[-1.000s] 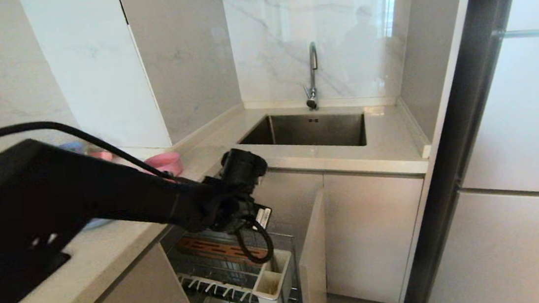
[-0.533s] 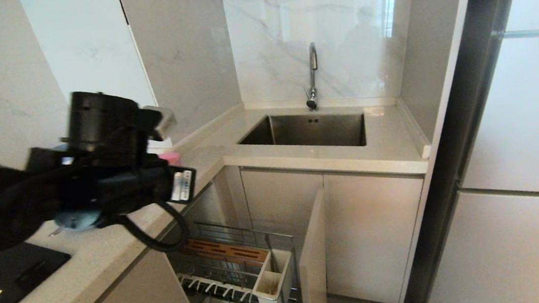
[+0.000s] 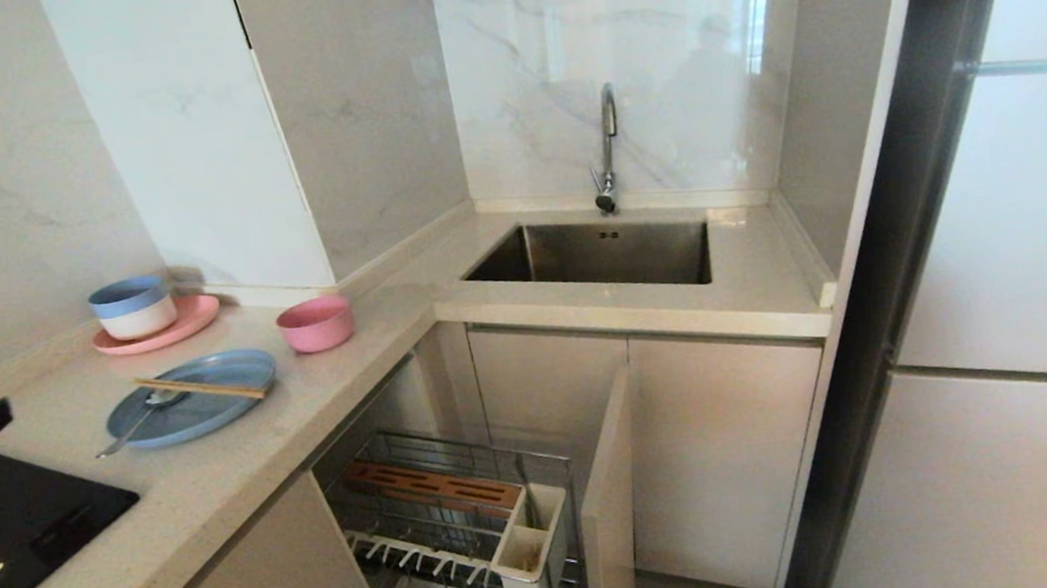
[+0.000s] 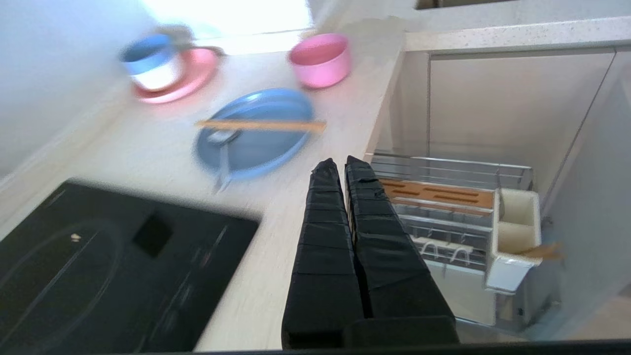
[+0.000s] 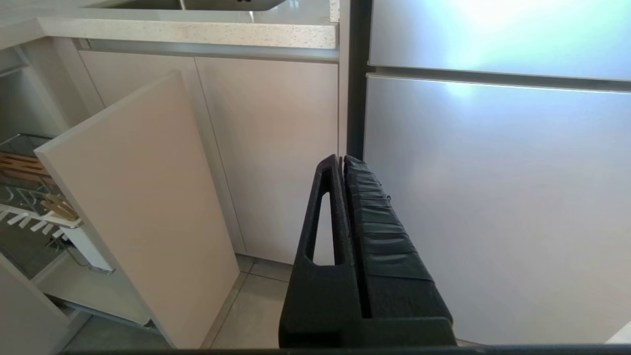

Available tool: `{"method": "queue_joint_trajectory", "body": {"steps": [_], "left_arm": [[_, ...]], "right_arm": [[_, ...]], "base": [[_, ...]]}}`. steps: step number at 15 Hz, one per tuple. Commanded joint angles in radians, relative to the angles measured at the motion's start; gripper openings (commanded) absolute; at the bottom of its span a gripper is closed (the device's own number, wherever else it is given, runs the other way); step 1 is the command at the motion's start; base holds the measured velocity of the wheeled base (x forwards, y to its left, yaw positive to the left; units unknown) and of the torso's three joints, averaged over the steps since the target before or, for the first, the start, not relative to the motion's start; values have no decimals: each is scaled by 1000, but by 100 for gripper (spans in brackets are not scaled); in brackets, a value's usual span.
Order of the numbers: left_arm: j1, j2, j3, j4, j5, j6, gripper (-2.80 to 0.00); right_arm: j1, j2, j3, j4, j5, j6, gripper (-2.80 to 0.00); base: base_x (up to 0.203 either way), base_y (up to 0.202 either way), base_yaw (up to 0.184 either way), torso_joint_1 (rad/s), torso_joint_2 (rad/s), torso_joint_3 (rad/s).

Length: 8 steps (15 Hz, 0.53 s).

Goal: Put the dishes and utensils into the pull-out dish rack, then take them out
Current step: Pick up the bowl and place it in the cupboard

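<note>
Left gripper (image 4: 340,162): fingers pressed together, empty, above the counter edge. Ahead of it: blue plate (image 4: 256,133) carrying chopsticks (image 4: 261,125), long axis crosswise to the fingers, and spoon (image 4: 222,158), handle pointing back toward them. Pull-out dish rack (image 4: 443,197) below, alongside. Risk: closed fingers could nudge chopsticks off the plate.

Head camera overlooks counter (image 3: 215,477); both wrists share rack (image 4: 443,197).

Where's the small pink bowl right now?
In the head view, the small round matte pink bowl sits left on the counter, between blue plate and sink.
</note>
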Motion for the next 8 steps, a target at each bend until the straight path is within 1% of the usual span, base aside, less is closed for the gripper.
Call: {"method": "queue_joint_trajectory", "body": {"steps": [1,3,6,7,8], "left_arm": [[33,-236,111,-1,-12,8,-280],[46,-363,236,-3,-34,17,-280],[51,-490,346,-8,-55,13,-280],[51,-528,380,-10,-64,3,-280],[42,-572,414,-12,-67,-28,-280]], "right_arm": [[0,1,0,0,0,0,-280],[0,1,0,0,0,0,-280],[0,0,0,0,0,0,-280],[0,-1,0,0,0,0,-280],[0,-1,0,0,0,0,-280]], "base": [[0,0,0,0,0,0],[0,0,0,0,0,0],[0,0,0,0,0,0],[0,0,0,0,0,0],[0,0,0,0,0,0]]}}
